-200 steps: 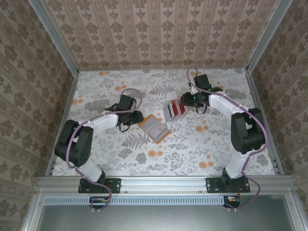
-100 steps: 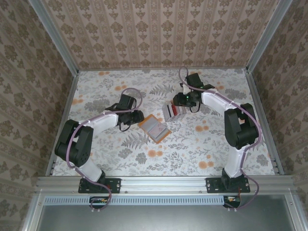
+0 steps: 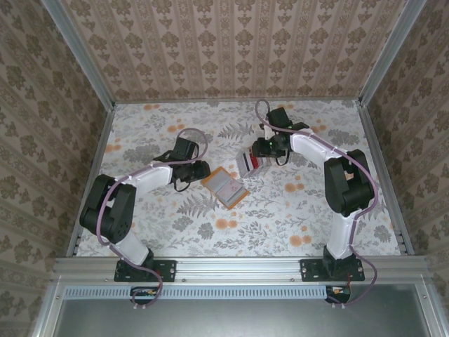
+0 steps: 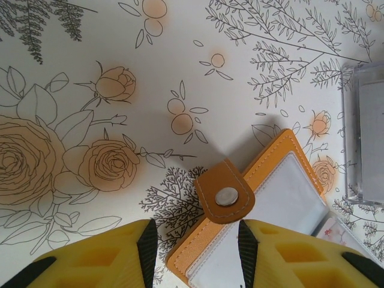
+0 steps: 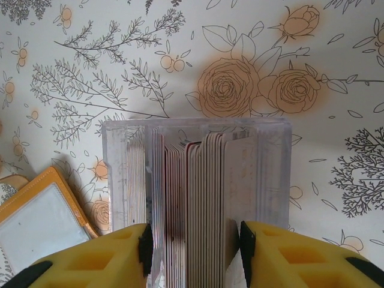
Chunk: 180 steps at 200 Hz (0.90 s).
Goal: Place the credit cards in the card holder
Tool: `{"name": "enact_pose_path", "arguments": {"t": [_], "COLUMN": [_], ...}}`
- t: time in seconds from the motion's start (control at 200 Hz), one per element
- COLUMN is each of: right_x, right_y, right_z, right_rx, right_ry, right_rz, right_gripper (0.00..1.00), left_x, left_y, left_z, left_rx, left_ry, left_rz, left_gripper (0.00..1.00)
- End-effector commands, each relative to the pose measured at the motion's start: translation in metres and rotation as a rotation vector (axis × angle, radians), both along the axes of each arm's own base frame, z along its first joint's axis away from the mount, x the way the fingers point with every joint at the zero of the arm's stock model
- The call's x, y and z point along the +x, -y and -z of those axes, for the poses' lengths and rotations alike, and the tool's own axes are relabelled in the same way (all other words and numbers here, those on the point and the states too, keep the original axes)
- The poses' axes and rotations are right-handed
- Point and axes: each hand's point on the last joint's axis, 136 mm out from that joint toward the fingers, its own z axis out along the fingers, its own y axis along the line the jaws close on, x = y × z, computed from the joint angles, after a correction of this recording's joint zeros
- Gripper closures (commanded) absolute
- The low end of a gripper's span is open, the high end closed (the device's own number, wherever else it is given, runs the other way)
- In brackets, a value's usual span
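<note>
**Risk: grabbing several cards at once, or dragging the stand**

The credit cards [image 5: 198, 198] are standing on edge, packed tight in the clear slotted stand [image 5: 117, 174], right under the right gripper [image 5: 195, 252]. Its jaws are partly open with nothing in them, and most of the pack is sitting in the gap between the two fingers.

We're reading this as pre-grasp. If we close at this width we're likely pinching a whole bundle rather than one card. We're also expecting a finger could catch a stand wall and lift or tip the stand, spilling cards onto the table [image 3: 280, 210].

The card holder [image 4: 264, 204] is lying open just beside the stand, under the left gripper [image 4: 198, 252]. The clasp tab is showing between those fingers. These jaws are also apart and gripping nothing, and we can't tell if they're touching the leather.

If the holder isn't pinned, an incoming card is likely pushing it sideways instead of sliding into a pocket.
</note>
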Motion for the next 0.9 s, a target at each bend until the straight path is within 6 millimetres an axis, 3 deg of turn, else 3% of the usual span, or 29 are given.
{"name": "enact_pose_path", "arguments": {"t": [0.0,0.53,0.895], "right_x": [-0.007,-0.008,-0.006], "right_y": [-0.002,-0.002,0.004], "right_z": [-0.013,-0.034,-0.039], "right_rx": [-0.010,0.004,-0.017], "right_ry": [0.001,0.044,0.056], "right_rz": [-0.017,-0.017,-0.012], "right_gripper": [0.55,0.58,0.74], "left_x": [0.002,0.000,0.000], "left_y": [0.000,-0.001,-0.002], "left_z": [-0.004,0.000,0.001], "left_rx": [-0.007,0.001,0.006], "left_ry": [0.016,0.005,0.003], "left_rz": [0.015,0.008,0.008], "left_gripper": [0.56,0.56,0.56]}}
